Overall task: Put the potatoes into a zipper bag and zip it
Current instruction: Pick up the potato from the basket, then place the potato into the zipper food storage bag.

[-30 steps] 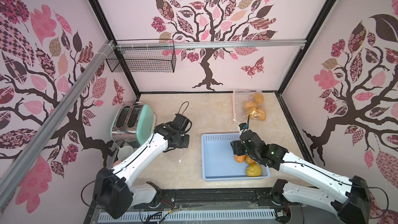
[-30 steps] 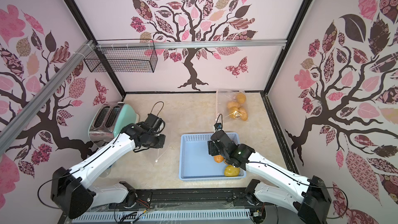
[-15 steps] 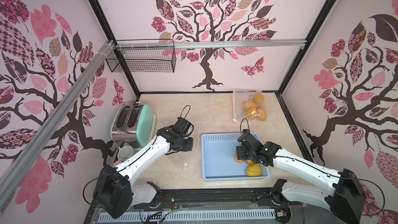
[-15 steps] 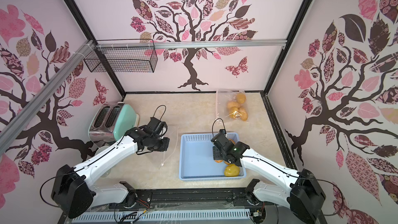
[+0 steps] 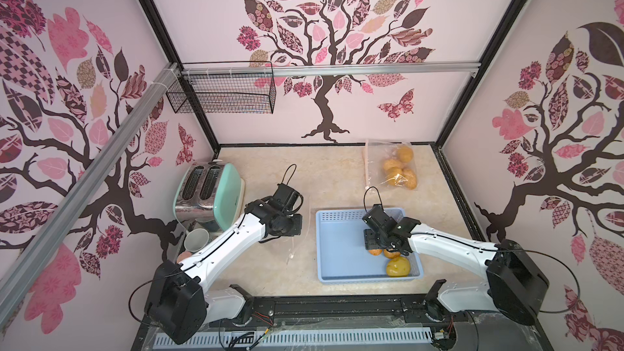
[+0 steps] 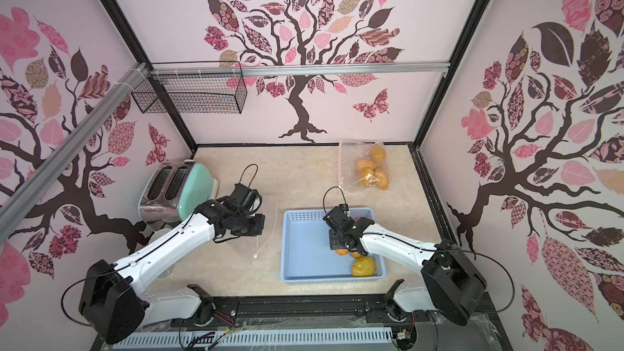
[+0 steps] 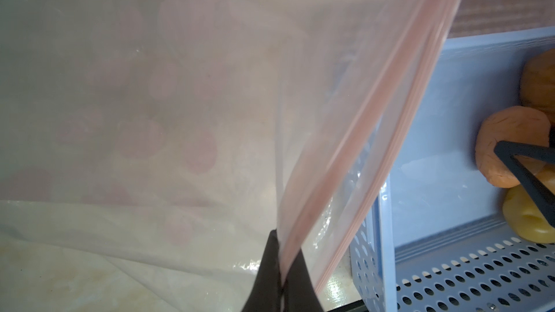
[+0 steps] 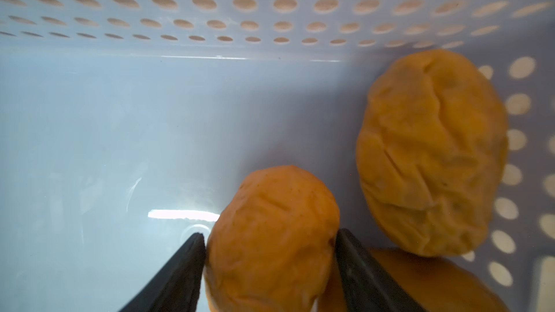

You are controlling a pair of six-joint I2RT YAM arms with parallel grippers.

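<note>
The left wrist view showed the left jaws clenched tight on the edge of a thin clear plastic zipper bag with a pink zip strip (image 7: 360,121). The bag stood up from the jaws, just beside the wall of a light blue plastic basket with little round holes (image 7: 444,277). In both top views the left arm (image 5: 233,238) reached over the pale stone-look bench (image 5: 270,170). The bag (image 6: 268,227) hung between that arm and the basket (image 6: 304,254).

The right wrist view showed the right jaws open around a small wrinkled orange-brown potato (image 8: 270,235), with one black tip on each side of it. It was low in the basket, but it was not clear if it was off the floor. A bigger wrinkled orange-brown potato (image 8: 429,151) lay near the holed wall. Part of a third orange potato (image 8: 420,283) showed under them. In both top views the right arm (image 5: 449,241) leaned down into the basket. A smooth yellow potato (image 5: 398,266) lay near the front corner, just beside the orange ones.

At the back of the bench lay another clear zipper bag (image 5: 374,153) with four orange-brown potatoes (image 5: 393,165) inside. A mint-green toaster (image 5: 216,194) stood by the left wall.
</note>
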